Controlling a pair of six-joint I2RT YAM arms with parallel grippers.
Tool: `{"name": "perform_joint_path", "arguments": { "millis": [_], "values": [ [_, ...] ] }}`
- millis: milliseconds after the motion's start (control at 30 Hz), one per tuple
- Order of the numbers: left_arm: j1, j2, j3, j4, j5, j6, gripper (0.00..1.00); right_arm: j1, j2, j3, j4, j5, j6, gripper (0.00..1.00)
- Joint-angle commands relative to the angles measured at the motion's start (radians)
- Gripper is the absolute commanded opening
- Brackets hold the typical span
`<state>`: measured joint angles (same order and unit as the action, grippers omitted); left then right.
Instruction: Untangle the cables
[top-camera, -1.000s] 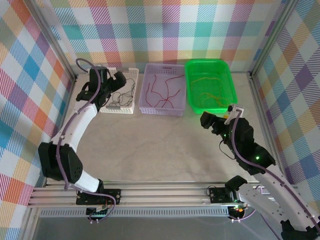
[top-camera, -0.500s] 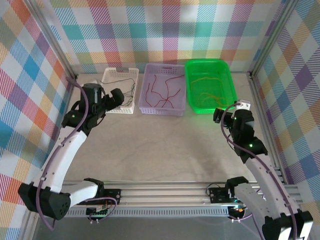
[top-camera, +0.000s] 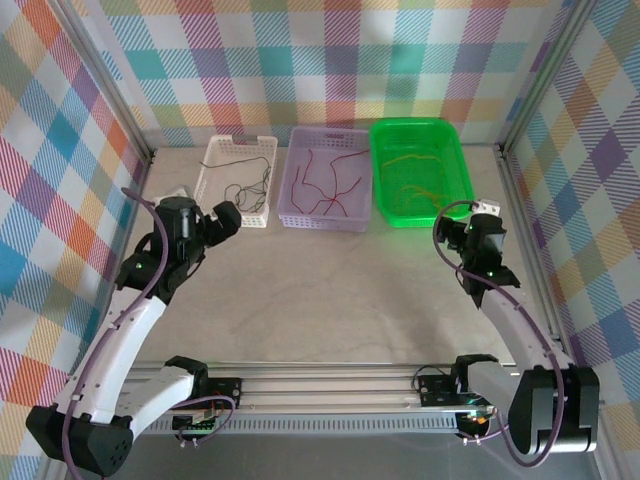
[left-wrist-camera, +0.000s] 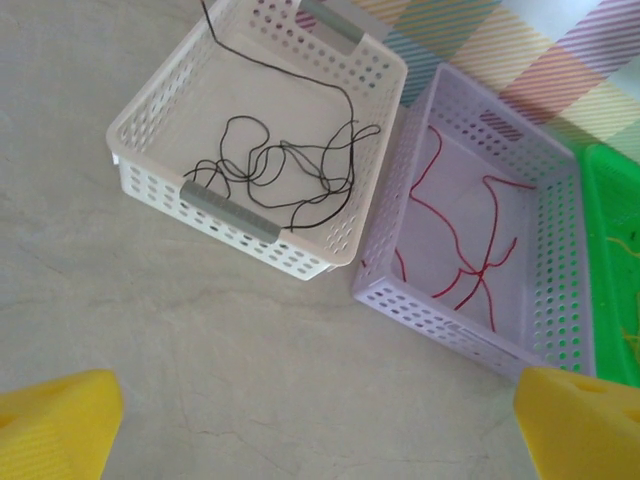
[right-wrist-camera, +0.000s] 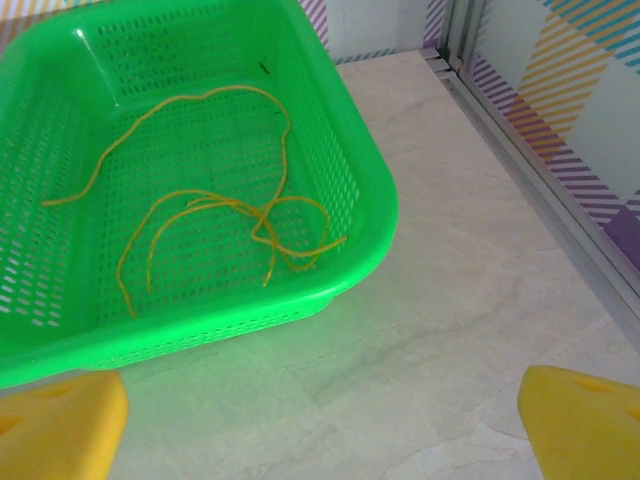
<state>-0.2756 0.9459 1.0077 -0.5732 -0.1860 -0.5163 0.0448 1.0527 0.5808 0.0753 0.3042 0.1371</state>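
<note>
- Cables lie apart in three baskets at the desk's far side: black cable in the white basket, dark red cable in the purple basket, yellow cable in the green basket.
- Left claw, wide open and empty, hangs just short of the white basket.
- Right claw, wide open and empty, hangs off the green basket's near right corner, clear of the yellow cable.

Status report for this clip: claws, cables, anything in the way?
Left claw open, empty; right claw open, empty. Black cable in white basket, red cable in purple basket, yellow cable in green basket. Nothing in the way.
</note>
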Motion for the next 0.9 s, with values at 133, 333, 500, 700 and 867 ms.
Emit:
{"name": "perform_joint_path", "arguments": {
  "millis": [133, 333, 500, 700, 867],
  "values": [
    [-0.062, -0.017, -0.063, 0.088, -0.107, 0.052, 1.00, -0.045, 0.112, -0.092, 0.255, -0.063, -0.094, 1.00],
    [-0.077, -0.027, -0.106, 0.134, -0.169, 0.086, 1.00, -0.051, 0.224, -0.164, 0.502, -0.183, -0.083, 1.00],
    [-0.080, -0.046, -0.164, 0.200, -0.175, 0.111, 1.00, -0.051, 0.360, -0.182, 0.667, -0.212, -0.070, 1.00],
    [-0.084, -0.075, -0.235, 0.270, -0.213, 0.135, 1.00, -0.048, 0.479, -0.200, 0.816, -0.249, -0.082, 1.00],
    [-0.085, -0.087, -0.294, 0.357, -0.218, 0.161, 1.00, -0.045, 0.478, -0.204, 0.814, -0.244, -0.087, 1.00]
  ]
}}
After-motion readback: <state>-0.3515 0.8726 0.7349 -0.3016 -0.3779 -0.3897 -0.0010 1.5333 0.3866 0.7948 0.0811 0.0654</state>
